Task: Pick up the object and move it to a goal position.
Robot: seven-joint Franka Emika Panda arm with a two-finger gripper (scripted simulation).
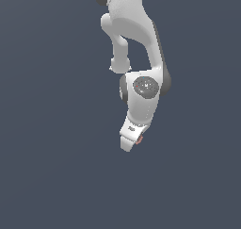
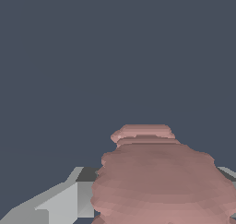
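Observation:
The white arm reaches down through the middle of the exterior view and ends in my gripper. The object is a tiny pinkish-red chunk that peeks out at the gripper's side on the exterior view's right. In the wrist view the object is a lumpy, matte pinkish-red mass filling the space between the grey fingers. It hides most of the other finger. The gripper is shut on the object. Whether it hangs above the ground or rests on it cannot be told.
A plain dark blue-grey background fills both views. No other objects, containers or edges show. No goal marker is in view.

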